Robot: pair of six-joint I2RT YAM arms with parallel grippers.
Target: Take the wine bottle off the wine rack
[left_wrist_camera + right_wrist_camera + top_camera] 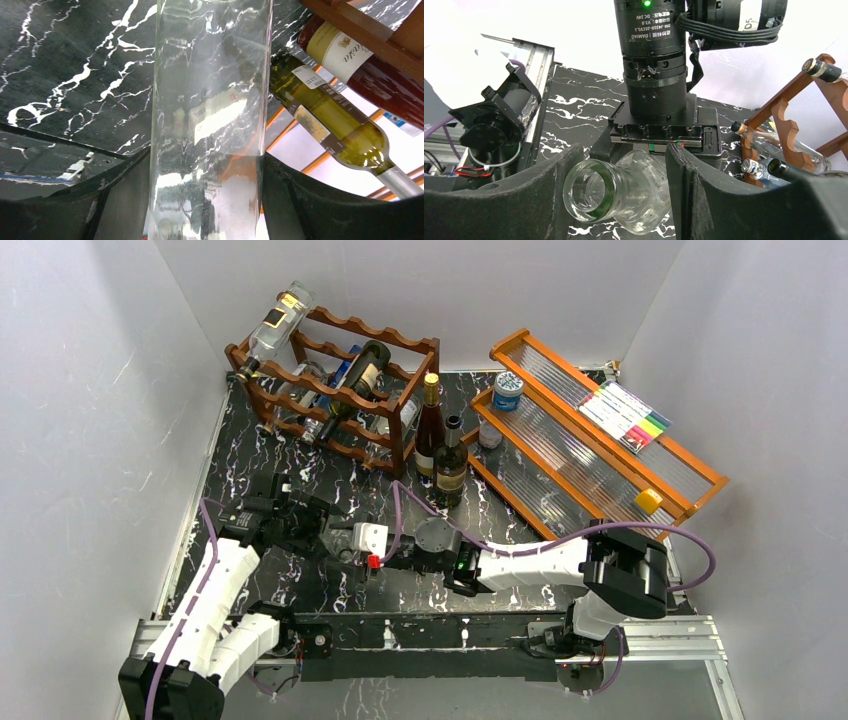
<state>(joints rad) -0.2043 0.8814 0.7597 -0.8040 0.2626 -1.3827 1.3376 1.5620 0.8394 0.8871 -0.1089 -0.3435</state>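
While the left pincer (207, 200) clamps the body of the clear wine bottle (210, 90), well apart from the wine rack (781, 102) ahead of it, and the right pincer (619, 200) brackets the neck with a grip I cannot confirm, an early left release could let it fall.

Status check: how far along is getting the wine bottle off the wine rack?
Done: the clear bottle is off the wine rack, held away from it. In hand: the left gripper clamps the bottle's body, and the right gripper has a finger on each side of its neck end; a firm grip there is unclear. Left: probably a handover to the right arm, then setting the bottle down.
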